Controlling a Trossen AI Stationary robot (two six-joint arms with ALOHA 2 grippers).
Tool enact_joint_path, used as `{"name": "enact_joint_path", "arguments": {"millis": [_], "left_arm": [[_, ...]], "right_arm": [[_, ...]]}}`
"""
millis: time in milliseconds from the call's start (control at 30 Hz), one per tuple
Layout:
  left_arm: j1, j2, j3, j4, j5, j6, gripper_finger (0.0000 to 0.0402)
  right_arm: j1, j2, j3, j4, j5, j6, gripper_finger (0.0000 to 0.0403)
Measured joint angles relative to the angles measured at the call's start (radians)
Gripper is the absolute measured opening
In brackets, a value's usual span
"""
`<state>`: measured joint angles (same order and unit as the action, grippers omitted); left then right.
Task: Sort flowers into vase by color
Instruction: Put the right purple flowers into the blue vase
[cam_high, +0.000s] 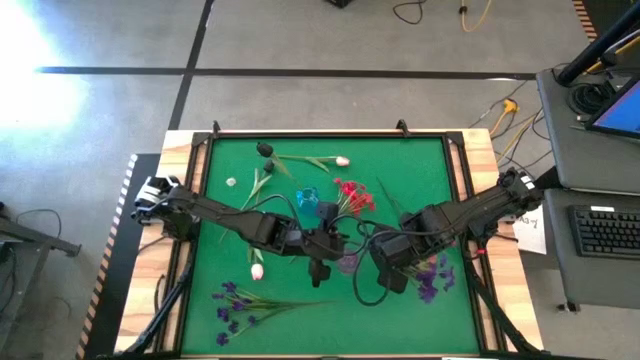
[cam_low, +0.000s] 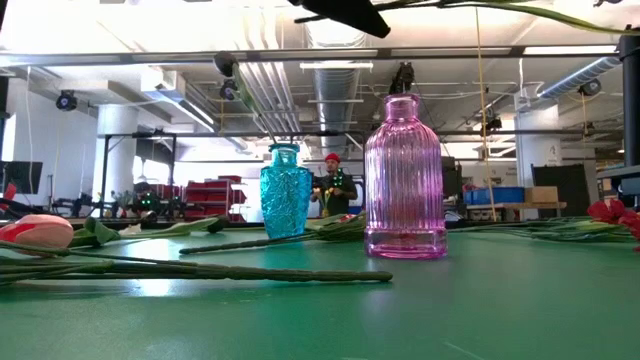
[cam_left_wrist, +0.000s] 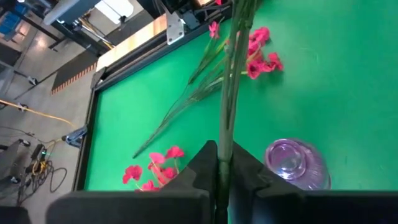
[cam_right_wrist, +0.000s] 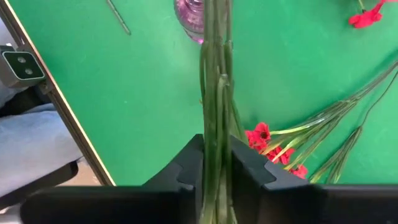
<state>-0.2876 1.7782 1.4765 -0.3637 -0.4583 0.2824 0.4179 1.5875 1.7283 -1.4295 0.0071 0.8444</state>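
Both claws pinch green stems: left claw (cam_left_wrist: 222, 177), right claw (cam_right_wrist: 216, 163).

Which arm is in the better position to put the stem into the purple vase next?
Probably the left. The left gripper is shut on the green stem, beside the purple vase. The right gripper also holds stems, with the vase farther ahead.

In the high view, the table (cam_high: 215, 200) fills the middle of the frame. Two vases stand near its centre: one (cam_high: 307, 199) just above and left of the other (cam_high: 348, 262). Flowers lie scattered: tulip buds (cam_high: 318, 160) at upper centre, a blossom cluster (cam_high: 352, 193) right of the upper vase, another bunch (cam_high: 235, 303) at lower left, another (cam_high: 432, 279) at lower right.
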Motion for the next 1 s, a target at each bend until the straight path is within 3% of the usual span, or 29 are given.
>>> {"name": "enact_joint_path", "arguments": {"millis": [433, 800, 1000], "left_arm": [[-0.023, -0.065, -0.163, 0.124, -0.008, -0.167, 0.0000], [-0.071, -0.367, -0.479, 0.466, -0.007, -0.237, 0.0000], [-0.087, -0.532, -0.659, 0.660, -0.007, -0.248, 0.0000]], "right_arm": [[-0.006, -0.045, 0.039, -0.002, 0.107, -0.122, 0.0210], [-0.006, -0.155, 0.252, 0.077, 0.448, -0.350, 0.0261], [-0.006, -0.223, 0.251, 0.240, 0.493, -0.512, 0.0271]]}}
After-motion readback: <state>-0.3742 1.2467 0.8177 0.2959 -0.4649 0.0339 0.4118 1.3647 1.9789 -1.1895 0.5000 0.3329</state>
